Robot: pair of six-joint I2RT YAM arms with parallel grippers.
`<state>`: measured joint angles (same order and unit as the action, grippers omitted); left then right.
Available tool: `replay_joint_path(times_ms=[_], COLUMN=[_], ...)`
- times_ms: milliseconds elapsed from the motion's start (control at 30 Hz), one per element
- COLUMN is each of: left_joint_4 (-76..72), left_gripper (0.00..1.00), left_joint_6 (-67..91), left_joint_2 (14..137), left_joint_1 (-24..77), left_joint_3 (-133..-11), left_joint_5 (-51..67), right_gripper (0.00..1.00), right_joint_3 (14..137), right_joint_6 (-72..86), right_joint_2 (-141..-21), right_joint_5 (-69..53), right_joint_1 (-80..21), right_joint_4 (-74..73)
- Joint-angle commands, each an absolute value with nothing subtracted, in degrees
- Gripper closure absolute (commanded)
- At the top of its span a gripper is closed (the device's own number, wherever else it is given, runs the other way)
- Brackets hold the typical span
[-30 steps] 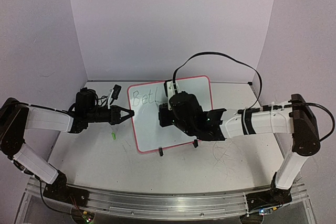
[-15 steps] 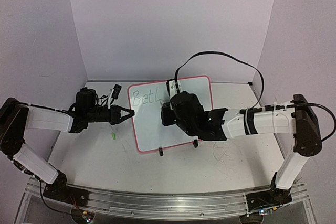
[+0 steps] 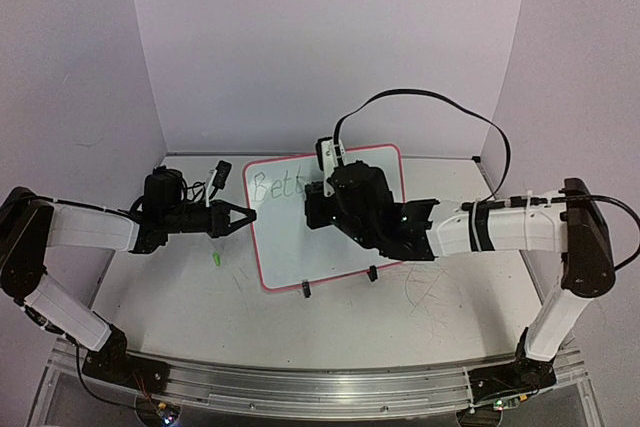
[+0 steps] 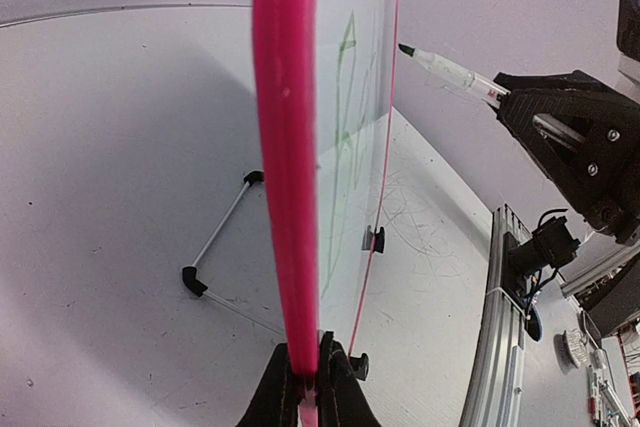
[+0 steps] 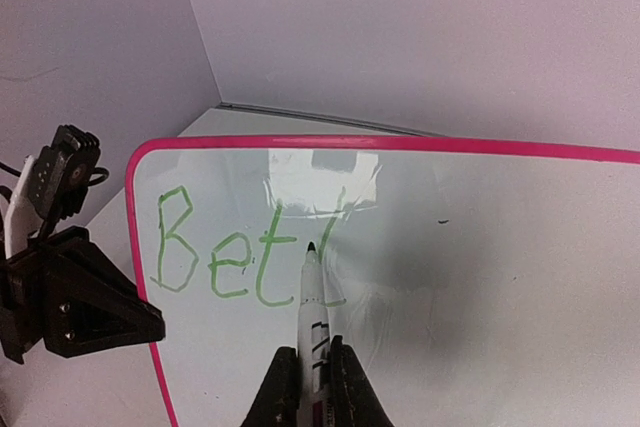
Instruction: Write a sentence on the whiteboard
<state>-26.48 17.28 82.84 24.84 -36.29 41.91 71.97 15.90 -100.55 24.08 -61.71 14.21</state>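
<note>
Left claw [image 4: 306, 379] clamps whiteboard [image 3: 290, 242] rim; right claw [image 5: 308, 372] grips marker [image 5: 312, 292], tip at writing [image 5: 215, 265]; green bit [image 3: 215, 260] on tabletop [image 3: 180, 297].

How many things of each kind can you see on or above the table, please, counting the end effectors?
Whiteboard: 1
Marker: 1
Small green piece on the table: 1
End effectors: 2 (left end effector, right end effector)
Total: 5
</note>
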Motion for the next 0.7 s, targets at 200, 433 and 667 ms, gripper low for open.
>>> replay_joint_path(times_ms=[200,433,667], left_joint_4=[-25.93,-25.84,-25.75], left_gripper=[1.00,1.00,1.00], left_joint_6=[14.24,14.15,14.15], left_joint_2=[81.94,82.07,81.92], left_joint_1=[25.22,25.22,25.22], left_joint_3=[-37.79,-37.88,-37.88], left_joint_5=[39.47,39.46,39.40], right_gripper=[1.00,1.00,1.00], right_joint_3=[75.51,75.41,76.32], right_joint_6=[16.00,16.33,17.78], right_joint_2=[-102.61,-102.99,-103.75], right_joint_5=[23.80,24.10,28.00], right_joint_1=[-61.22,-61.15,-61.20], right_joint_4=[15.12,14.85,12.15])
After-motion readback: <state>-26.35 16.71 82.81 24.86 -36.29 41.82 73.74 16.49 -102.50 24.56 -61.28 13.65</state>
